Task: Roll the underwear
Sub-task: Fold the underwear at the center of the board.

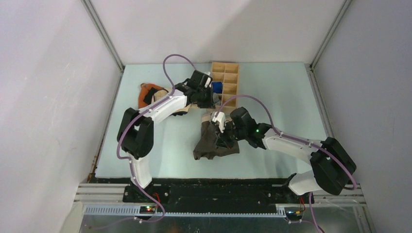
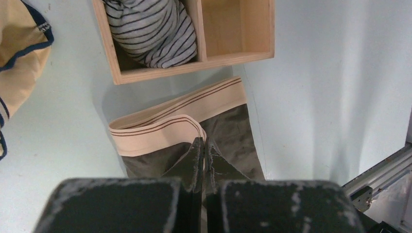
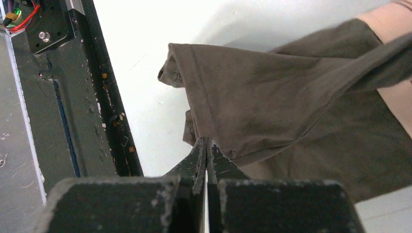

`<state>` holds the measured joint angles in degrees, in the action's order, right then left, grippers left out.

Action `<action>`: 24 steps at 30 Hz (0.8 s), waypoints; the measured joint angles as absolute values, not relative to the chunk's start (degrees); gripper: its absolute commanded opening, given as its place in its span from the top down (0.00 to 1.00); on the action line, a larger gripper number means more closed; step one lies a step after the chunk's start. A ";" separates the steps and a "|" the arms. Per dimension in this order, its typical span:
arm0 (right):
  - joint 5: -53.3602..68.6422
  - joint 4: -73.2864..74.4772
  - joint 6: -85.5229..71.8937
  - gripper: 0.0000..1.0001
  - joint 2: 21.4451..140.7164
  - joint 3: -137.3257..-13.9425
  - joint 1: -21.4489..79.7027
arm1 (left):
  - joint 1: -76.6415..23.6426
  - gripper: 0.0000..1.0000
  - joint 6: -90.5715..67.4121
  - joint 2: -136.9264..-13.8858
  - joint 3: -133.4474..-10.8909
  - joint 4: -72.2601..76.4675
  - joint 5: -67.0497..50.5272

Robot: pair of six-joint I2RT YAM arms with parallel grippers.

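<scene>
The underwear (image 1: 214, 144) lies in a crumpled heap near the middle of the pale blue surface (image 1: 282, 97), just in front of a wooden box (image 1: 225, 82) with little compartments. It is dark olive-brown, with a pale beige waistband (image 2: 170, 124) that has thin brown stripes. The waistband end lies just beside the box and is folded over on itself. The left gripper (image 2: 201, 148) reaches over from the left. Its jaws are closed tight right at the folded edge of the waistband, and they look to be pinching it. The right gripper (image 3: 206, 148) comes in from the right, low over the heap. Its jaws are closed too, and they pinch the hem of one leg, so the cloth lifts off the surface at the tips and slopes away. A stripy grey and white roll (image 2: 150, 29) sits in the box compartment nearest the waistband. A blue roll (image 1: 216, 87) sits in another compartment. Off to the left, apart from the underwear, lies a cream and orange garment (image 1: 148, 94) with dark trim. A black rail (image 3: 97, 107) runs along the near edge of the surface.
</scene>
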<state>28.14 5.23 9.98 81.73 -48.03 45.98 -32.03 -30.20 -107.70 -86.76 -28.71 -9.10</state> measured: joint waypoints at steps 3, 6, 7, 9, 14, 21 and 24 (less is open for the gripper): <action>28.60 6.68 9.34 1.00 79.81 -46.44 44.53 | -33.36 1.00 -30.48 -107.72 -86.85 -29.39 -7.33; 29.02 7.94 8.82 1.00 78.52 -45.50 43.05 | -34.54 1.00 -30.61 -107.72 -87.09 -30.04 -5.82; 29.08 8.34 8.75 1.00 78.24 -45.25 42.65 | -34.89 1.00 -30.61 -107.72 -87.24 -30.17 -5.56; 29.34 9.21 8.45 1.00 77.78 -44.66 41.71 | -35.46 1.00 -30.61 -107.96 -87.74 -30.37 -4.99; 29.89 10.68 6.02 1.00 77.71 -43.64 39.24 | -36.40 1.00 -30.59 -110.02 -89.45 -30.41 -4.32; 30.50 12.47 2.33 1.00 77.78 -43.51 35.55 | -36.51 1.00 -30.46 -112.40 -90.43 -30.55 -3.11; 30.55 13.02 1.50 1.00 77.43 -43.51 34.96 | -36.51 1.00 -30.46 -112.40 -90.45 -30.57 -3.11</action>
